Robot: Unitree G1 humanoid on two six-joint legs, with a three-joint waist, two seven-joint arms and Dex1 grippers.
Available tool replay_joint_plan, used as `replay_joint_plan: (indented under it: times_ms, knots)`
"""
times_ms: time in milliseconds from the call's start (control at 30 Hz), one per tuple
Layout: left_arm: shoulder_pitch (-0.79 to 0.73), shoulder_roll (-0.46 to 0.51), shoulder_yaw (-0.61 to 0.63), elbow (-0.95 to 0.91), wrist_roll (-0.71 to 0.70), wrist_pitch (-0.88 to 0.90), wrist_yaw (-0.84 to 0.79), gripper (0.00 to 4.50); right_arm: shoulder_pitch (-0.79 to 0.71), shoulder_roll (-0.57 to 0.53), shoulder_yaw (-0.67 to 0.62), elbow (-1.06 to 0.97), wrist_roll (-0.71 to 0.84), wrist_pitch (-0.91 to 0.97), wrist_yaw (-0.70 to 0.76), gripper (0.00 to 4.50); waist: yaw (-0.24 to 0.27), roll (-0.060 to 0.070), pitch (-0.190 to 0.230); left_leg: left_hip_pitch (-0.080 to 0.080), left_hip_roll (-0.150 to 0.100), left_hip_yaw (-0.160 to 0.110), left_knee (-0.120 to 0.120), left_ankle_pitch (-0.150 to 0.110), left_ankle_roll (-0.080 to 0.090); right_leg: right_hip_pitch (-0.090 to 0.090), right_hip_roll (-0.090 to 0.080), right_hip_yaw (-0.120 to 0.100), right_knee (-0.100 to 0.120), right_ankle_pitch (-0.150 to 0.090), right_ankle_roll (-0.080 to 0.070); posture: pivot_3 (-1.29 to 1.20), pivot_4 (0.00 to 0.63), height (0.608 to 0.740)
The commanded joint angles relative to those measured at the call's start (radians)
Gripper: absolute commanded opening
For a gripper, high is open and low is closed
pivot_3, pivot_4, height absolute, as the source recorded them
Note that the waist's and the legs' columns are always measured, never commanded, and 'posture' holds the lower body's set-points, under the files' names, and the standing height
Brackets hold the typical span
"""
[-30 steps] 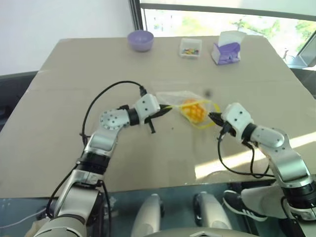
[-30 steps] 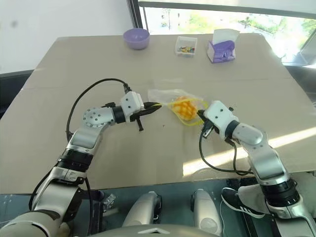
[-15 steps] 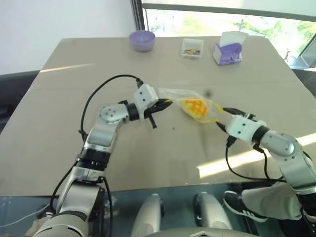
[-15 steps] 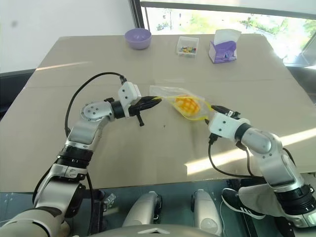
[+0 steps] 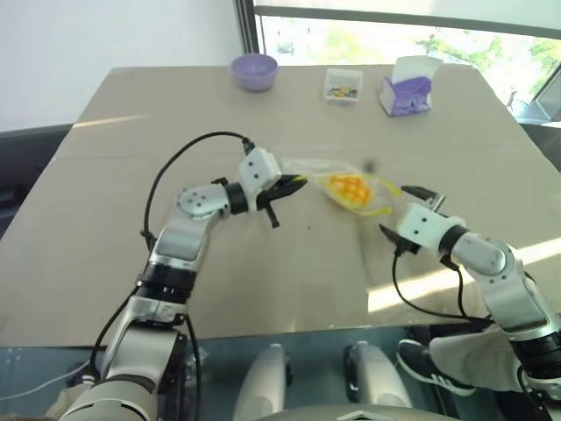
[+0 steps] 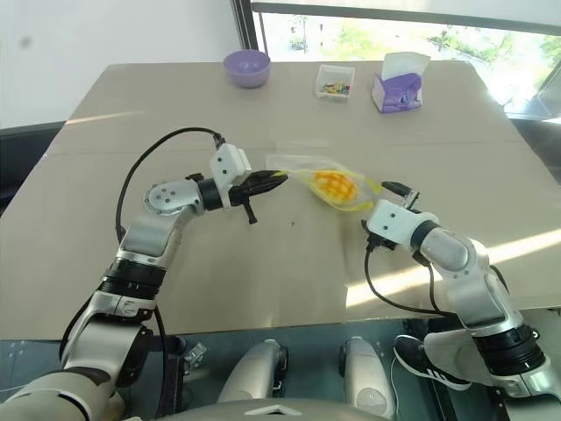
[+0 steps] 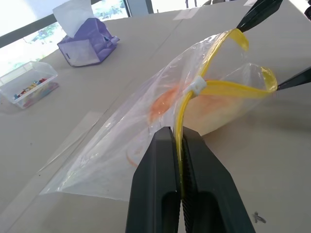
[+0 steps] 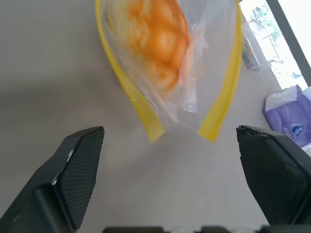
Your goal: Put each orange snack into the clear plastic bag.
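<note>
The left pincer [image 7: 179, 145] is clamped on the yellow zip strip of the clear plastic bag [image 7: 146, 136], its two black fingers [image 7: 155, 184] pressed together with the strip pinched between them. From that grip the bag stretches out over the table [image 5: 263, 289] toward the right pincer [image 8: 170, 145], with its mouth gaping on that side.

The right pincer stands spread wide, holding nothing, its fingers [image 8: 77, 170] apart on either side of the bag's mouth and just short of the two yellow strip ends. In the head views it sits near the bag's open end [image 6: 386, 195].

The orange snack [image 6: 334, 184] lies inside the bag, in its middle, seen through the clear film.

Farther out, along the far edge of the table, stand a purple bowl [image 5: 254, 70], a small clear box of colourful bits [image 5: 343, 86] and a purple-and-white tissue box [image 5: 407, 86], all well apart from the bag.
</note>
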Motion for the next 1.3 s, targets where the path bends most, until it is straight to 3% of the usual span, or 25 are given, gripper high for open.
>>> replay_joint_plan:
  times_ms: [33,433,567,733,767,1133,1300]
  knots:
    - [-0.006,0.003,0.027,-0.058,-0.021,0.0,0.005,0.17,-0.025,0.006,-0.02,-0.028,-0.026,-0.018,-0.027,4.39,0.0,0.0,0.0,0.0,0.0,0.0,0.0,0.0,0.0,0.0,0.0,0.0,0.0,0.0,0.0,0.0,0.15,0.74]
    - [0.005,0.002,0.024,-0.084,-0.027,0.011,0.007,0.17,-0.113,0.045,0.029,0.105,-0.059,-0.13,-0.04,4.39,-0.001,0.0,0.0,0.0,0.0,0.0,0.0,0.0,0.0,0.0,0.0,0.0,0.0,0.0,0.0,0.0,0.15,0.74]
    - [0.011,0.004,0.026,-0.09,-0.027,0.012,0.011,0.17,-0.118,0.05,0.018,0.114,-0.041,-0.142,-0.023,3.15,-0.001,0.0,0.0,0.0,0.0,0.0,0.0,0.0,0.0,0.0,0.0,0.0,0.0,0.0,0.0,0.0,0.15,0.74]
    - [0.016,0.007,0.031,-0.096,-0.026,0.01,0.014,0.17,-0.105,0.034,-0.004,0.105,-0.023,-0.15,-0.007,0.74,0.0,0.0,0.0,0.0,0.0,0.0,0.0,0.0,0.0,0.0,0.0,0.0,0.0,0.0,0.0,0.0,0.15,0.74]
    - [0.016,0.007,0.031,-0.097,-0.026,0.01,0.014,0.17,-0.105,0.033,-0.008,0.104,-0.021,-0.151,-0.007,0.09,0.0,0.0,0.0,0.0,0.0,0.0,0.0,0.0,0.0,0.0,0.0,0.0,0.0,0.0,0.0,0.0,0.15,0.74]
    - [-0.089,0.002,0.097,-0.007,-0.056,0.027,0.06,0.17,-0.254,-0.08,-0.157,0.124,0.081,-0.156,0.039,0.09,-0.001,0.0,0.0,0.0,0.0,0.0,0.0,0.0,0.0,0.0,0.0,0.0,0.0,0.0,0.0,0.0,0.15,0.74]
    - [-0.154,-0.026,0.091,0.06,-0.054,0.032,0.083,0.17,-0.337,-0.102,-0.151,0.233,0.111,-0.183,0.07,0.09,0.0,0.0,0.0,0.0,0.0,0.001,0.0,0.0,0.0,0.0,0.0,0.0,-0.001,0.0,0.0,0.0,0.15,0.74]
